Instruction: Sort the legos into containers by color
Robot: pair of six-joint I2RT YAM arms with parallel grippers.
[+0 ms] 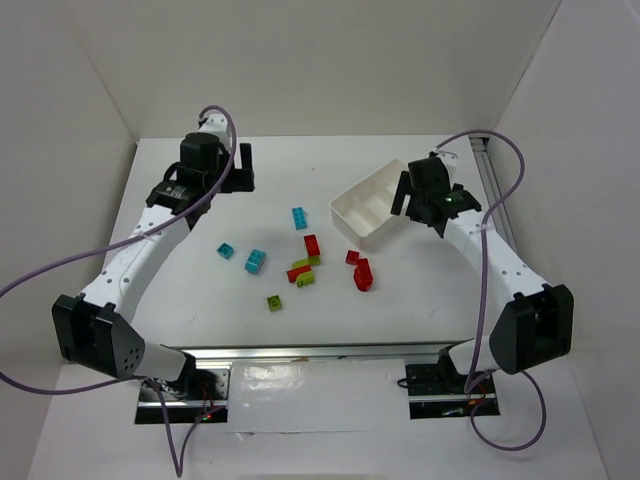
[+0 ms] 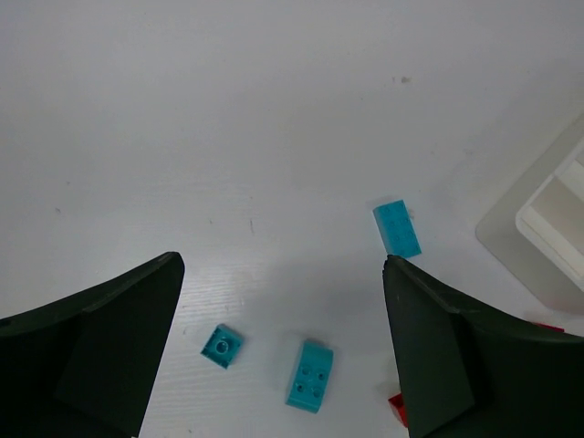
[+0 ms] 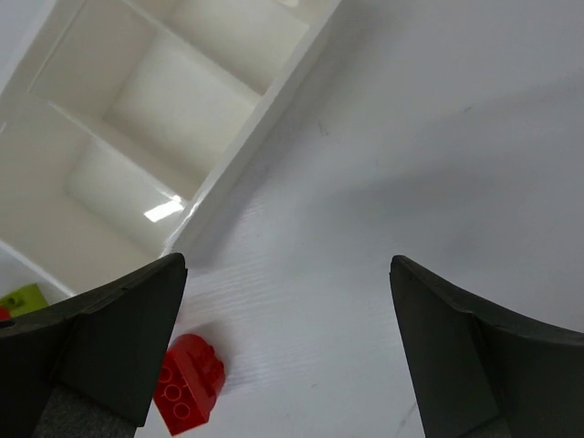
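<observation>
Lying scattered — studded plastic legos (image 1: 362,274) near a glossy white rectangular tray (image 1: 366,231).

On your white bench (image 1: 200,215) you have the white tray (image 1: 362,231) at the right rear. The legos (image 1: 256,261) lie loose mid-bench, cyan toward the left, red and lime bunched nearer the tray.

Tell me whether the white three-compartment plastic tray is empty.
Empty where visible: the white plastic tray shows bare compartment floors, and the coloured studded bricks lie on the table outside it.
</observation>
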